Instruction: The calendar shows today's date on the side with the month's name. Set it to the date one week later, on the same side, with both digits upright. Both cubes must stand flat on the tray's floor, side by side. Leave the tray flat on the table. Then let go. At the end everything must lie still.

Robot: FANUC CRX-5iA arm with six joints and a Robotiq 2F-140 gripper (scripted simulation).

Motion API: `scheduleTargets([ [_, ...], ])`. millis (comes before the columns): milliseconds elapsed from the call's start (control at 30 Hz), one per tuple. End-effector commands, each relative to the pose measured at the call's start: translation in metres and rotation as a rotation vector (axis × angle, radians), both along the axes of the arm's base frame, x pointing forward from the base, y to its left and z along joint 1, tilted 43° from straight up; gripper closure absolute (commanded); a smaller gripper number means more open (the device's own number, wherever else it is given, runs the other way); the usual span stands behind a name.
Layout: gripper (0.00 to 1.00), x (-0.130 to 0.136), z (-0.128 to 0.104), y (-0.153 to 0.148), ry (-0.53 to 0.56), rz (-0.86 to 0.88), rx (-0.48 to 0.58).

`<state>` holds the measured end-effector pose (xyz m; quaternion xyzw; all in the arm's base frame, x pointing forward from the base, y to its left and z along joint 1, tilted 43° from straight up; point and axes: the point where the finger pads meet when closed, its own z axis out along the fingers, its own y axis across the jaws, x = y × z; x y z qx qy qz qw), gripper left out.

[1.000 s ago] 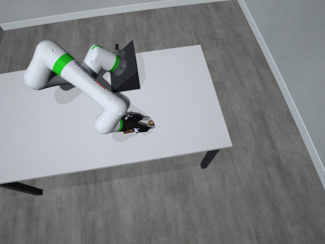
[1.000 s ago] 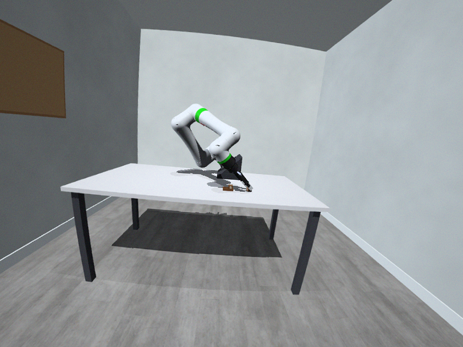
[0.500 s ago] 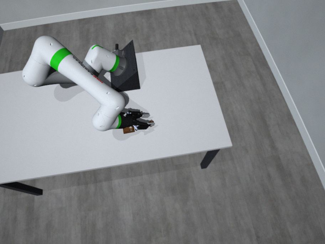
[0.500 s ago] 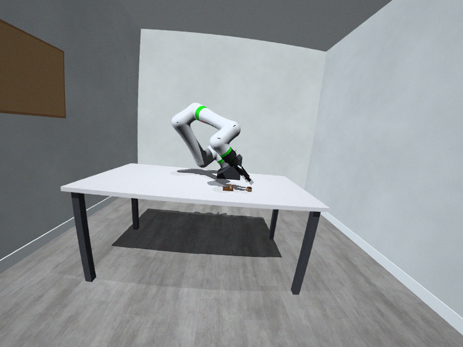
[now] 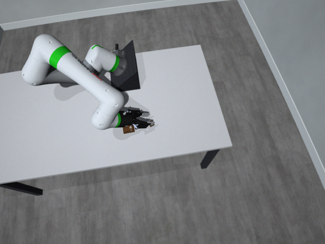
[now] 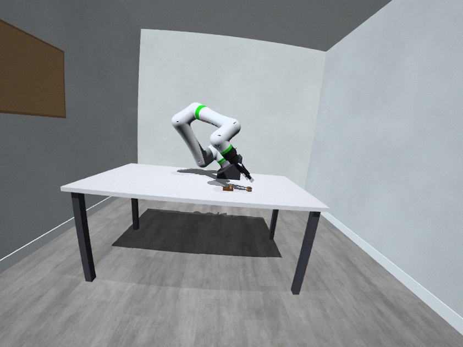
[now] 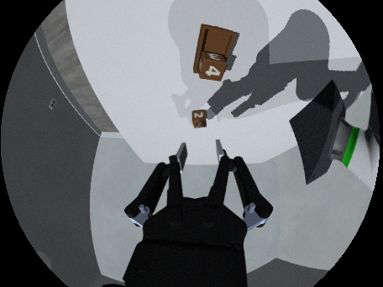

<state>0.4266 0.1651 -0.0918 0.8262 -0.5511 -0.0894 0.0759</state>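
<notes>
Brown tray [image 7: 220,42] holds 1 cube [image 7: 213,68] showing 4; the other cube [image 7: 198,118] sits apart on the table [image 5: 178,105]. Gripper [image 7: 200,155] hovers above, partly open, empty.

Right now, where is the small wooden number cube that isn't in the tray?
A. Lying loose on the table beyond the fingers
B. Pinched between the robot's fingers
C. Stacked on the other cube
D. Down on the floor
A: the small cube lies on the table, apart from the open gripper and outside the tray.
</notes>
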Motion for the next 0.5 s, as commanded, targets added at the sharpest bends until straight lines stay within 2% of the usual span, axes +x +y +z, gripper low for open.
scheduleTargets([
  [0, 0.60, -0.0010, -0.0006, -0.0004, -0.007, 0.006, -0.030],
  [67, 0.60, -0.0023, -0.0013, -0.0008, -0.022, 0.017, -0.080],
  [133, 0.60, -0.0023, -0.0013, -0.0008, -0.022, 0.017, -0.080],
  [300, 0.60, -0.0018, -0.0005, 0.0023, -0.087, 0.052, -0.213],
  [467, 0.60, -0.0027, -0.0003, 0.0068, -0.100, 0.058, -0.233],
])
